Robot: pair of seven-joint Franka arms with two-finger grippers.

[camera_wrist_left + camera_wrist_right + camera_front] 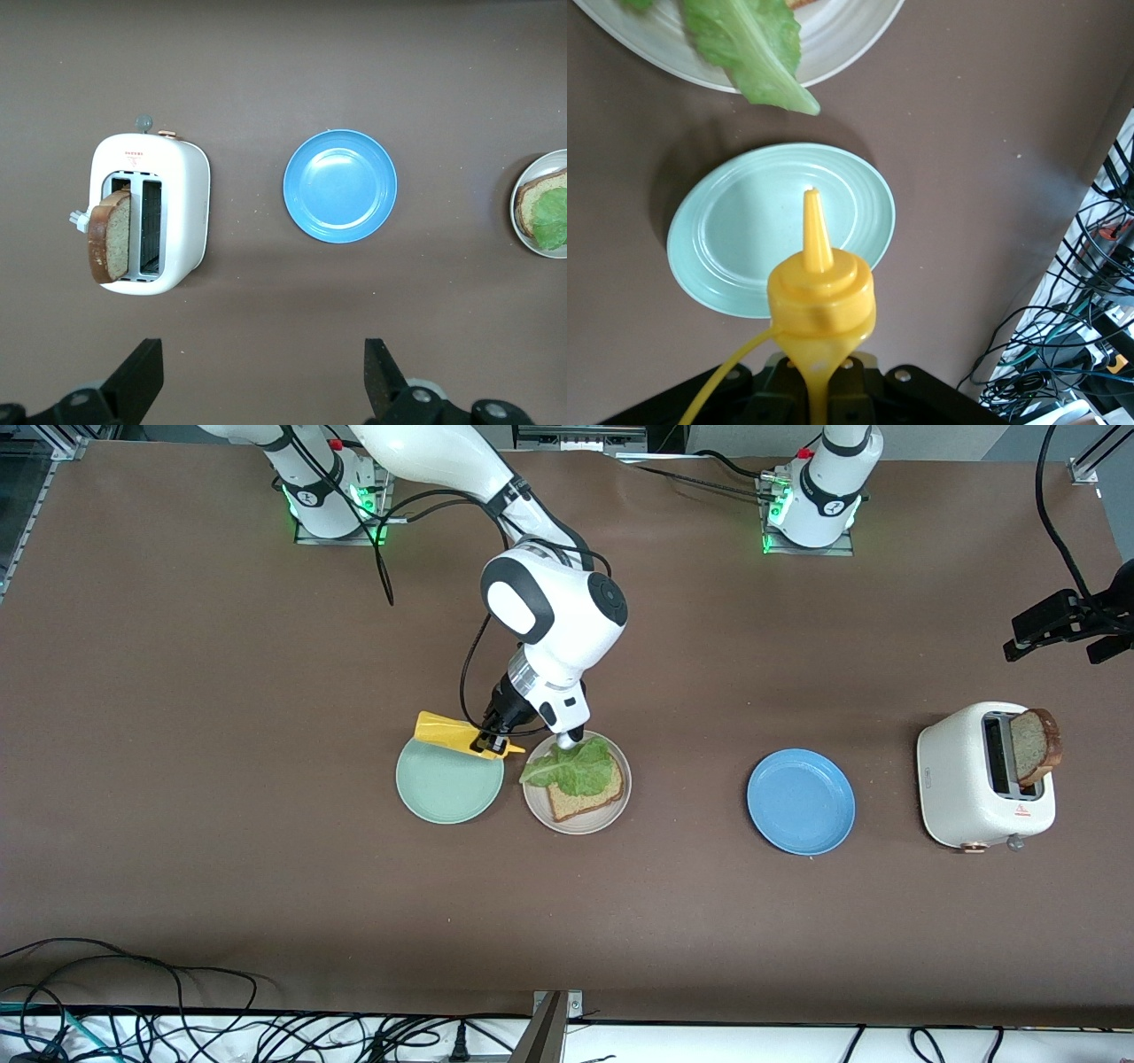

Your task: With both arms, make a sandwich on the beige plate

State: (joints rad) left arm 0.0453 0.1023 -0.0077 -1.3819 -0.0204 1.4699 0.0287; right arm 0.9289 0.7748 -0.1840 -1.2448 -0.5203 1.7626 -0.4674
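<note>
The right end effector (819, 376) grips a yellow squeeze bottle (819, 297) over the mint-green plate (735, 239).

**Colours on a brown table**

A bright yellow plastic squeeze bottle (452, 735) hangs over a round mint-green plate (449, 793). Ruffled green lettuce (571, 769) covers a speckled brown wholegrain toast slice (586, 794) on a pale beige round plate (578, 821). A plain blue plate (801, 802) lies beside a speckled cream-white toaster (983, 779) with copper-toned knobs, holding a dark-crusted brown toast slice (1035, 746). The tabletop (266, 868) is matte brown.
</note>
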